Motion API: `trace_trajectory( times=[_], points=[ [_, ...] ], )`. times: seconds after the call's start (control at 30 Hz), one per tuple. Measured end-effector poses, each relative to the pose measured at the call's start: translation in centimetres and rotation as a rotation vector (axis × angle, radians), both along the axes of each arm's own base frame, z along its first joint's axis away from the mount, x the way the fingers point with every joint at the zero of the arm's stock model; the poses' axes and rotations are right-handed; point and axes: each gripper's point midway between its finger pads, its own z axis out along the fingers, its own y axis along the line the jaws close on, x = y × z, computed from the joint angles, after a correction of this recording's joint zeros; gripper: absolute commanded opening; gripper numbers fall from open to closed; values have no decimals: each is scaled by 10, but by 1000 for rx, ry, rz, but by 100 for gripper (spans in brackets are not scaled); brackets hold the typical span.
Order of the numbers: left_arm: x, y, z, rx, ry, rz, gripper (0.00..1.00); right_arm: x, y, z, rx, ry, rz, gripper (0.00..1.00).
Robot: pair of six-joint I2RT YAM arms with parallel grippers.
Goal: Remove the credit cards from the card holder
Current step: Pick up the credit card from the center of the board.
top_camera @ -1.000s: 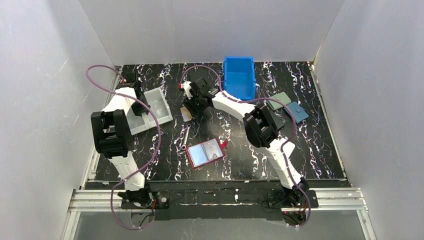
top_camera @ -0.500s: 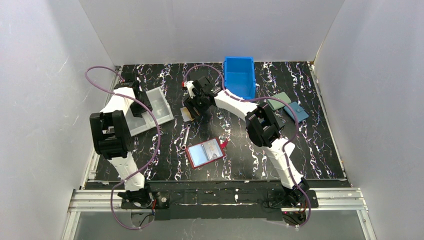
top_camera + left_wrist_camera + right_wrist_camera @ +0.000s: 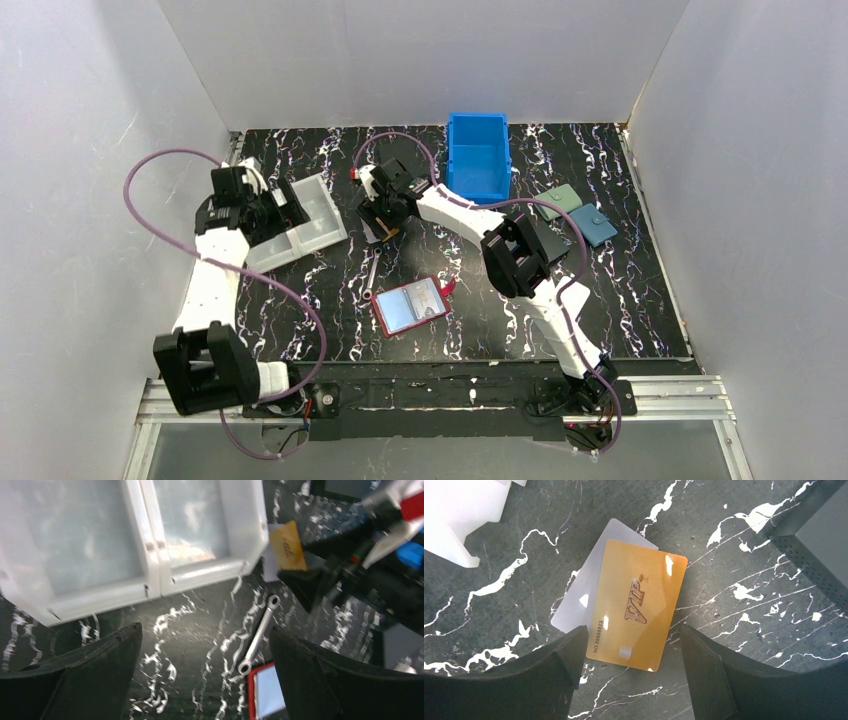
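While both grippers keep their fingers spread and grasp nothing, the red card holder [image 3: 410, 306] lies open on the marbled table [image 3: 640, 300], near its middle. At about 11 o'clock from the holder, the orange credit card [image 3: 636, 605] lies flat on top of the whitish credit card [image 3: 581, 587] and covers it partly. The right gripper [image 3: 634, 665] hangs over them, with one finger at each side of the orange card's end. The left gripper [image 3: 205, 680] hovers by the clear tray [image 3: 195, 572], at 9 o'clock from the cards. A wrench [image 3: 257, 635] lies between the cards and the holder.
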Motion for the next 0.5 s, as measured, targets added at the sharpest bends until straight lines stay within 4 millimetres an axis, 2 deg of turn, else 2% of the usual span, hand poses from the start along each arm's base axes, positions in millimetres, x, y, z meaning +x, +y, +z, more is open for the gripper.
trace_trajectory(
  times=[0.1,0.2,0.3,0.37,0.4,0.5],
  points=[
    [-17,-16,-2,-96,-26,-16,98,1,-2,-3,-18,-23,8,69],
    [-27,-39,-10,-233,-30,-55,90,-1,-4,-3,-16,-31,14,64],
    [-36,-63,-23,-378,-8,-87,81,-5,-8,-3,-19,-36,26,60],
    [-45,-75,-34,-462,27,-86,79,-9,-13,-3,-29,-40,44,58],
    [-54,-87,-43,-545,66,-80,78,-13,-16,-4,-36,-42,60,54],
    [-54,-100,-47,-603,69,-83,78,-22,-19,-4,-36,-37,107,48]
  ],
)
